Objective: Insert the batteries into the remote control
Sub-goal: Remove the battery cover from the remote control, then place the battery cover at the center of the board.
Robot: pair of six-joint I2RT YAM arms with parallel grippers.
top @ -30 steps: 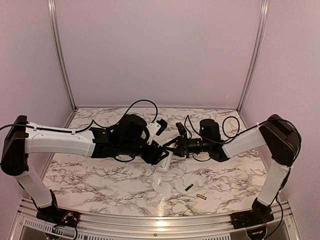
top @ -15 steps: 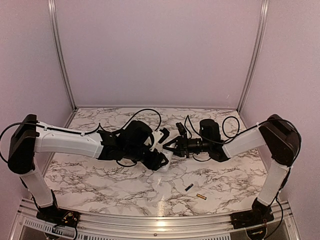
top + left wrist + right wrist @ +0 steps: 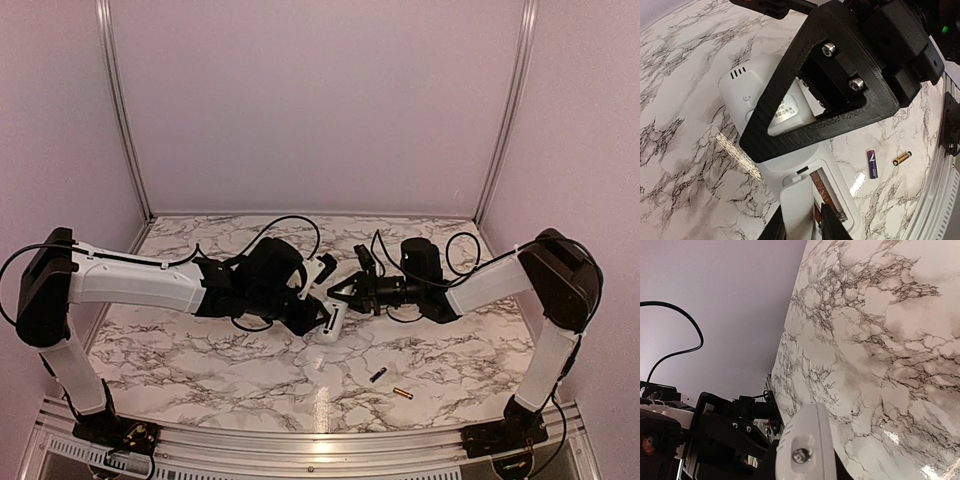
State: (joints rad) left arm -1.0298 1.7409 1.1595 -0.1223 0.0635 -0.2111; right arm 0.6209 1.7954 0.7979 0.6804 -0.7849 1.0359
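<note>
Since nothing's loaded yet, this looks like the cover-removal step. Glossy marbled counter (image 3: 200, 350). Right hand (image 3: 341, 292) clamped shut on smooth white plastic remote (image 3: 747, 90), which is back-up with the spring showing. Left hand (image 3: 803, 228) narrow, astride flat cover (image 3: 795, 205); grip unclear. Next: lift cover clear, then fetch dark battery (image 3: 872, 164) and gold battery (image 3: 902, 158), small cylinders lying on the counter.
</note>
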